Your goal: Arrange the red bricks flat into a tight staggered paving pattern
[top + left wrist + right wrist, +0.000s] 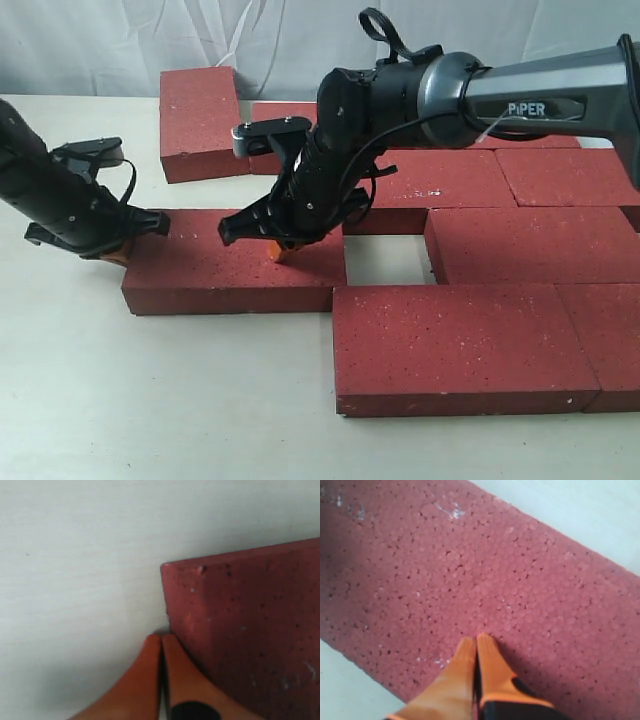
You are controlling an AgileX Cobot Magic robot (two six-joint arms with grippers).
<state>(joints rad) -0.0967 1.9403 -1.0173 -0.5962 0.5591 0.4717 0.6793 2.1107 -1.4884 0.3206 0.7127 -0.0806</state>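
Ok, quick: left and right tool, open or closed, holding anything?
Left tool: closed, holding nothing, tips beside a brick at its end corner.
Right tool: closed, holding nothing, tips on that brick's top face.

free: bare table (120,400) left and in front of loose brick (220,275); square gap (385,258) beside its right end | blocked: laid bricks (520,240) to the right; right arm (400,100) overhead

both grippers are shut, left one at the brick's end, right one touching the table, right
Not the table: the right wrist view shows the right gripper, shut, resting on top of the brick. The left gripper is shut at its end, as said.
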